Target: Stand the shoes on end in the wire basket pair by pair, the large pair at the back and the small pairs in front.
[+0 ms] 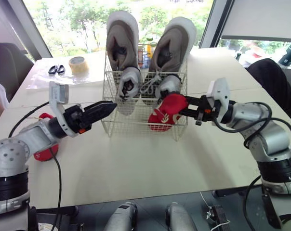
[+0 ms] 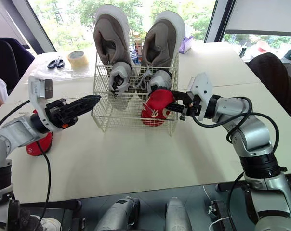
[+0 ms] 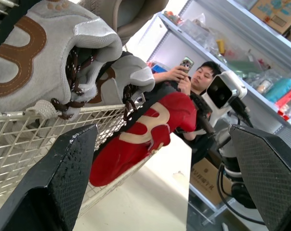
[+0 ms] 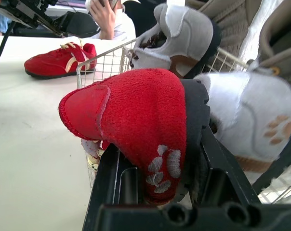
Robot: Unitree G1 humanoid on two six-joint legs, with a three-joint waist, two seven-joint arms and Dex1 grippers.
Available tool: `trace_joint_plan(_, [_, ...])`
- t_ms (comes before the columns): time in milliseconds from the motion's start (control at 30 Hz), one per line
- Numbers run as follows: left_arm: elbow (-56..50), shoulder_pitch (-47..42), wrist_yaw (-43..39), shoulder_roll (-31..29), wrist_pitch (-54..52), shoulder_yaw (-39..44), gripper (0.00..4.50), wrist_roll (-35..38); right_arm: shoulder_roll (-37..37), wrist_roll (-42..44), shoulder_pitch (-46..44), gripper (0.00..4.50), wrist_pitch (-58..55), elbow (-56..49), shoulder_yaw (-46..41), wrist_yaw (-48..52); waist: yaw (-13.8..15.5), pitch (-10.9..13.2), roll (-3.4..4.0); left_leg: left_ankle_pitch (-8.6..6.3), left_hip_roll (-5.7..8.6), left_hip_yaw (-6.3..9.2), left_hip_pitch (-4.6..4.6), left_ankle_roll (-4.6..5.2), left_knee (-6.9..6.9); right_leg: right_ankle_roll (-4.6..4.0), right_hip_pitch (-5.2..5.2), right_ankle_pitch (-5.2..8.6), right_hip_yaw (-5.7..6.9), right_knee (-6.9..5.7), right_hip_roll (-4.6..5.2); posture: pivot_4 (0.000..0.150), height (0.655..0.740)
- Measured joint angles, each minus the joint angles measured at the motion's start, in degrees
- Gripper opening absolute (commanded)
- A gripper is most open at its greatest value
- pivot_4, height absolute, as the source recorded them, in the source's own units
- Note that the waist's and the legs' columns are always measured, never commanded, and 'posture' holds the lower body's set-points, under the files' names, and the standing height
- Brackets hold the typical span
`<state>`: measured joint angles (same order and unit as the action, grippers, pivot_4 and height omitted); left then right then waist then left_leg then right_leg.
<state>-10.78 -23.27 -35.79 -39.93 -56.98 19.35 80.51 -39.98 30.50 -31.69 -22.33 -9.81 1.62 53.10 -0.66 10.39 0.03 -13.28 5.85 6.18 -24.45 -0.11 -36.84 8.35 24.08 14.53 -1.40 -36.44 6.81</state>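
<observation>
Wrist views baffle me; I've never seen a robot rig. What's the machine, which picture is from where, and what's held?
It is a humanoid robot; each arm ends in a two-fingered gripper. The two wide pictures come from its head cameras, the close ones from a camera on each wrist. On the table a wire basket holds two large shoes on end at the back and two small grey shoes in front. The right gripper clamps a small red shoe at the basket's front right corner. The left gripper is open; another red shoe lies beside that arm.
</observation>
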Motion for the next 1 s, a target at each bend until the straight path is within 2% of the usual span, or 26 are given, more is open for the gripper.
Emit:
trace_joint_plan(133, [-0.64,0.04,0.5,0.0,-0.02,0.0,4.5,0.0,0.28,0.01,2.83,4.21,-0.78,-1.39,-0.5,-0.4,0.02,0.0,0.0,0.0,0.0,0.01,0.01,0.0,-0.01,0.0,-0.01,0.0,0.0,0.0,0.0,0.15,0.74])
trace_joint_plan(167, [-0.75,0.17,0.69,-0.02,-0.07,0.01,4.5,0.0,-0.36,0.01,3.66,4.47,-1.54,-2.57,-0.71,-0.52,0.05,0.0,0.0,0.0,0.0,0.01,0.01,0.0,-0.01,0.0,-0.01,0.0,0.0,0.0,0.0,0.15,0.74])
trace_joint_plan(333, [-1.24,1.65,1.14,-1.08,-0.59,0.4,4.5,0.05,-5.12,0.87,5.4,4.47,-5.69,-8.07,-3.55,-0.41,0.07,0.0,0.0,0.0,0.0,0.01,0.0,0.0,0.0,-0.01,-0.01,0.0,0.0,0.0,0.0,0.15,0.74])
trace_joint_plan(533, [-3.26,5.8,4.43,-3.03,-0.11,4.56,4.5,-0.24,-14.47,4.26,5.53,4.47,-11.49,-11.17,-12.75,0.85,0.16,0.0,0.0,-0.02,-0.03,0.0,0.0,0.02,0.01,-0.02,-0.03,0.01,0.0,0.06,0.03,0.15,0.74])
trace_joint_plan(667, [-6.36,6.67,9.4,-5.13,2.41,5.11,4.5,-6.61,-17.78,6.57,0.96,4.47,-13.58,-7.68,-15.6,3.38,0.13,0.01,0.01,-0.02,-0.06,-0.03,0.02,0.02,0.0,-0.19,-0.08,0.09,0.01,0.1,0.04,0.15,0.74])
trace_joint_plan(800, [-7.37,4.5,17.09,-5.53,2.93,5.55,4.5,-10.41,-15.21,10.77,-12.07,4.47,-16.06,-3.35,-14.14,5.61,-0.2,0.02,0.01,-0.03,-0.2,-0.07,0.01,0.01,0.07,-0.12,-0.04,0.01,0.01,0.16,0.0,0.15,0.74])
trace_joint_plan(900, [-8.13,3.59,25.16,-8.42,0.48,6.26,4.5,-12.51,-10.34,12.52,-20.96,4.47,-17.35,-1.79,-6.81,11.34,-0.35,0.02,-0.01,0.0,-0.24,-0.07,0.02,-0.03,0.32,-0.1,0.07,-0.02,0.0,0.21,-0.04,0.15,0.74])
trace_joint_plan(1000, [-9.31,3.69,32.09,-12.15,-3.47,6.92,4.5,-15.02,-6.3,11.99,-24.4,4.47,-17.23,-0.34,0.62,17.11,-0.2,0.03,-0.03,0.01,-0.2,-0.1,-0.01,-0.05,0.42,-0.1,0.19,-0.03,0.0,0.22,-0.06,0.15,0.74])
